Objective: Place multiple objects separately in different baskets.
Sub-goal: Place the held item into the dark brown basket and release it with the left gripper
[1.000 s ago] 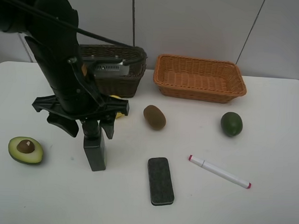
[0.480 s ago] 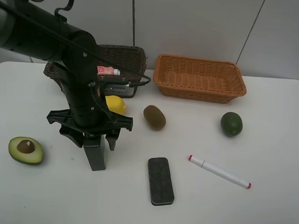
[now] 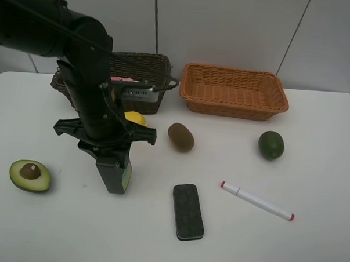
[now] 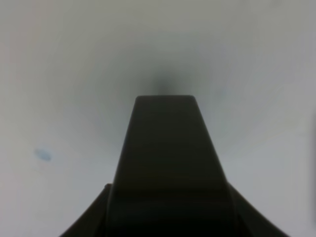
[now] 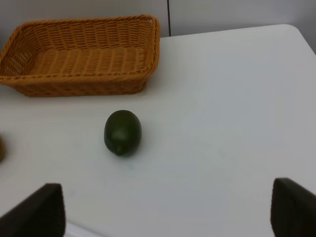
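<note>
Left of the table's middle, the left gripper (image 3: pixel 112 158) points straight down onto the dark rectangular block (image 3: pixel 116 178), jaws drawn in against its top. The fingers hide that top. Only the lower body and a strip of yellow-green label show, upright, and whether the base touches the table (image 3: pixel 309 241) is hard to tell. The left wrist view gives only a dark blurred shape over white.

Just behind the left arm (image 3: pixel 84 75), the yellow lemon (image 3: pixel 138 118) is half covered. The halved avocado (image 3: pixel 29 176) lies cut face up, pit showing, near the left edge. The brown kiwi (image 3: pixel 181 137) sits at the middle, and the black eraser (image 3: pixel 188 211) lies toward the near edge with the white red-capped marker (image 3: pixel 257 201) to its right.

Along the far edge the dark brown basket (image 3: pixel 151 78) is partly blocked, with only a sliver of the pink bottle (image 3: pixel 124 79) showing inside. The orange-tan basket (image 3: pixel 235 93) stands beside it. The round green fruit (image 3: pixel 271 145) rests near the right edge, and the right gripper (image 5: pixel 168 210) hangs above the table with its jaws spread wide, holding nothing.

White tabletop, pale panelled wall (image 3: pixel 226 29).
</note>
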### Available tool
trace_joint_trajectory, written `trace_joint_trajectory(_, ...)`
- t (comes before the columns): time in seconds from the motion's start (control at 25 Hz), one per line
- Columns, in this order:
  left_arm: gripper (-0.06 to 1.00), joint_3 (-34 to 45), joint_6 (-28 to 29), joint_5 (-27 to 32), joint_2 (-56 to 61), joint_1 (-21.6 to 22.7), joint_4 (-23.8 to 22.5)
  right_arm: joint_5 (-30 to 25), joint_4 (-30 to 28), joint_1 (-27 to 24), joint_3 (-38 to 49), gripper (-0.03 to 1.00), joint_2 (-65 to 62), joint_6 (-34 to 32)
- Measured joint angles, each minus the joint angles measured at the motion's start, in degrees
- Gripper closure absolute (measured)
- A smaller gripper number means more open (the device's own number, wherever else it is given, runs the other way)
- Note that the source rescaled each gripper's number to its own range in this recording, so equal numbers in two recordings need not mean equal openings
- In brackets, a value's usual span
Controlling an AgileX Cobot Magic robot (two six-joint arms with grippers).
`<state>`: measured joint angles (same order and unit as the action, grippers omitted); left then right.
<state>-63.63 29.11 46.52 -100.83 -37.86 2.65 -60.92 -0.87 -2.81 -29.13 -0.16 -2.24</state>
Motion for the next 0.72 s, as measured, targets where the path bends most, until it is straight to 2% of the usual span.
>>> trace_joint_trajectory(0.12,0.81,-7.73,-3.37,-0.21,4.14,2.42,0.80,0.00,0.00,0.00,0.00,-0.01,0.00,0.00)
trace_joint_trajectory(0.24,0.81,-16.75,-6.73,-0.29,3.29,7.05,0.98,0.00,0.00,0.00,0.00,-0.01,0.00,0.00)
trace_joint_trajectory(0.4,0.81,-30.18,-11.02,-0.18,-4.75,13.69,2.29,0.00,0.00,0.00,0.00,-0.01,0.00,0.00)
trace_joint_trajectory(0.52,0.81,-39.76,-13.47,-0.24,-12.95,17.10,5.02,0.00,0.00,0.00,0.00,-0.01,0.00,0.00)
trace_joint_trajectory(0.72,0.81,-51.09,-15.04,0.12,-25.28,18.60,7.88,0.00,0.00,0.00,0.00,-0.01,0.00,0.00)
